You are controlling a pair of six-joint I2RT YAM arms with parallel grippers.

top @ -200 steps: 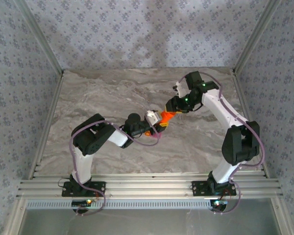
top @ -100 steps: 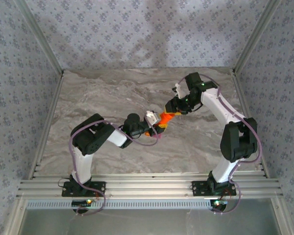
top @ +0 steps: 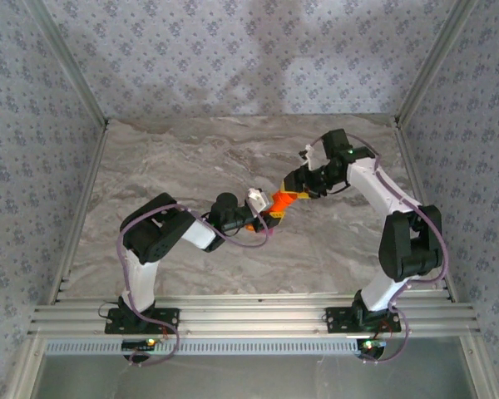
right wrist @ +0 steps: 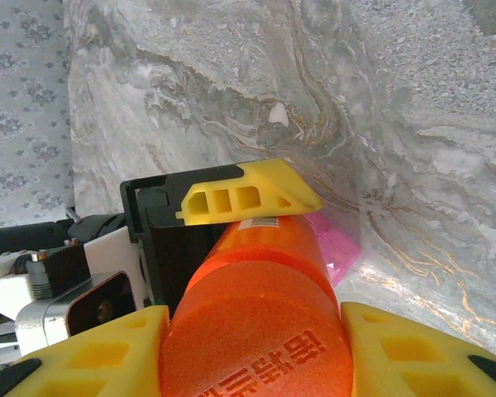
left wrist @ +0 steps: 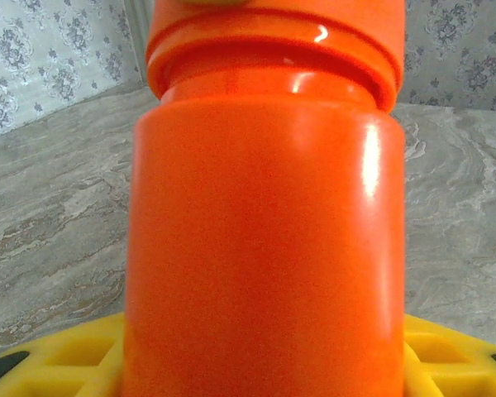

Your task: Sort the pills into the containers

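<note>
Right arm (top: 374, 189) rightward — pincer (right wrist: 256, 356) on orange bottle's (left wrist: 264, 248) cap (right wrist: 256, 322) (embossed writing unreadable)

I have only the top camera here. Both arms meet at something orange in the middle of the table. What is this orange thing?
Observer: On the left wrist camera it is an opaque orange bottle with a cap, held in the left gripper.
Operator: And the right gripper, does it touch the bottle?
Observer: Yes. On the right wrist camera the right gripper is closed on the cap end, which bears raised lettering.
Operator: Where is a container for the pills?
Observer: A translucent pink container lies on the table just beyond the bottle, partly hidden by it.
</note>
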